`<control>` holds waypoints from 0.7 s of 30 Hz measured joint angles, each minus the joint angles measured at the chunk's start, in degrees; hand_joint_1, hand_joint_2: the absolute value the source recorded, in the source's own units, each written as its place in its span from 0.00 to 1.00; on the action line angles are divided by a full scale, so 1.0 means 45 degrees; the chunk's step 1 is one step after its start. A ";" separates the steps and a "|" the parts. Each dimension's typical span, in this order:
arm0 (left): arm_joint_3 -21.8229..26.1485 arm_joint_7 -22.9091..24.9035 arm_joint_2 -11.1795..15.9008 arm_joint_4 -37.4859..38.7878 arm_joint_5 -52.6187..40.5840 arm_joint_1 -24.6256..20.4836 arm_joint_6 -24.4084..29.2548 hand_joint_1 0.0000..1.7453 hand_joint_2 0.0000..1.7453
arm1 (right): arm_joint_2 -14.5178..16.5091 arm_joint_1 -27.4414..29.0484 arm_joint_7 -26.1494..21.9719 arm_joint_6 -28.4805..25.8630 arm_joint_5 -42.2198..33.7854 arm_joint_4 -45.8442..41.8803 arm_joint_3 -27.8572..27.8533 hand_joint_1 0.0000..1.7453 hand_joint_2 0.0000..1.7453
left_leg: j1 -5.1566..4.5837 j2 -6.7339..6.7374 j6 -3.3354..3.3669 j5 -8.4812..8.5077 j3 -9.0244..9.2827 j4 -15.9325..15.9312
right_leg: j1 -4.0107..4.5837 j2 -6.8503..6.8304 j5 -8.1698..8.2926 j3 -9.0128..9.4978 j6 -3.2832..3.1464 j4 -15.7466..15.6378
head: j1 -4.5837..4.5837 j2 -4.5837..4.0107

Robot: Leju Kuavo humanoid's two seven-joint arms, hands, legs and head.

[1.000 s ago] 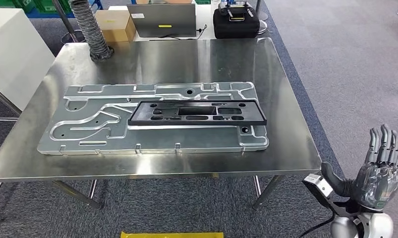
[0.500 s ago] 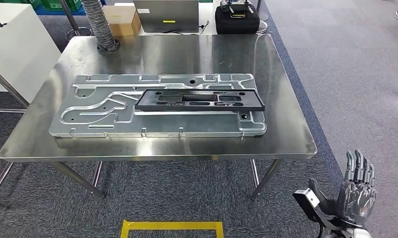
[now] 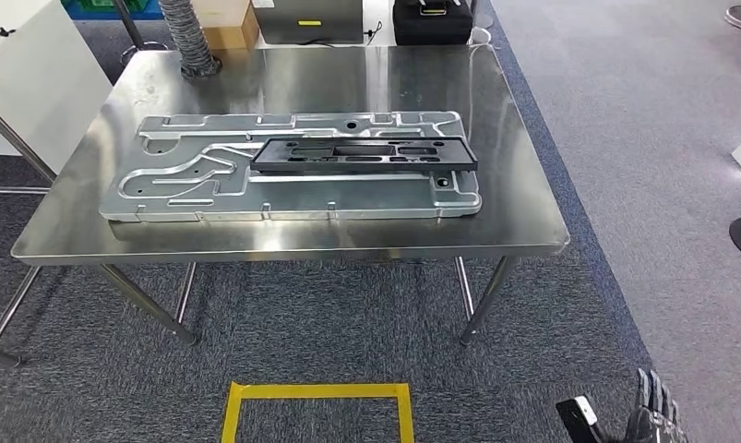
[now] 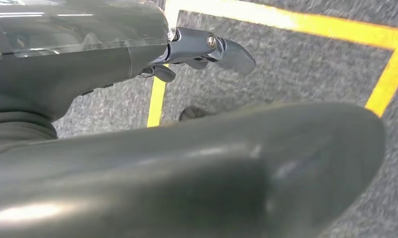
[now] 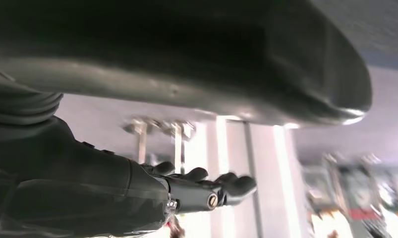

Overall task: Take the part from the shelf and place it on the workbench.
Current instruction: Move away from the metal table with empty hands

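A long black frame-shaped part lies flat on a large machined aluminium plate, which rests on the steel workbench. My right hand hangs low at the bottom right of the head view, well short of the bench, with its fingers straight and nothing in it. In the right wrist view the right hand shows its fingers extended and apart. In the left wrist view my left hand hangs over grey carpet with its fingers out and holds nothing.
A yellow tape square marks the carpet in front of the bench. A ribbed hose comes down onto the bench's back left corner. Behind the bench stand a cardboard box, a laptop and a black case. A white cabinet is at the left.
The whole view has shifted: the bench now sits farther away and higher in the picture, with more floor showing. My right hand has sunk toward the bottom edge, empty throughout.
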 joint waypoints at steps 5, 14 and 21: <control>0.0010 0.0015 -0.0010 0.0000 -0.0072 0.0070 0.0016 0.00 0.00 | -0.0046 -0.0253 0.0486 -0.0028 0.1061 0.2186 -0.1271 0.00 0.00 | 0.0122 -0.0032 -0.0369 -0.2640 -0.0659 0.2880 | -0.0030 -0.0058 0.0800 -0.0936 -0.0271 -0.0021 | 0.0000 0.0000; 0.0010 -0.0089 -0.0023 0.0001 -0.0118 -0.0044 -0.0009 0.00 0.00 | -0.0084 -0.0589 0.2158 0.0831 0.1801 0.5419 -0.2523 0.00 0.00 | -0.0011 -0.0039 0.0170 -0.2111 0.3113 -0.1064 | 0.0053 -0.0102 0.2077 -0.2039 0.0110 0.0033 | 0.0001 0.0000; 0.0016 0.0059 -0.0254 0.0005 -0.0358 0.0021 0.0012 0.00 0.00 | 0.0231 -0.0659 0.4282 0.2155 0.2227 0.6716 -0.2727 0.00 0.00 | 0.0020 0.0085 0.0566 -0.0914 0.1738 -0.0988 | -0.0075 -0.0025 -0.0682 -0.2928 0.0498 0.3556 | 0.0001 0.0000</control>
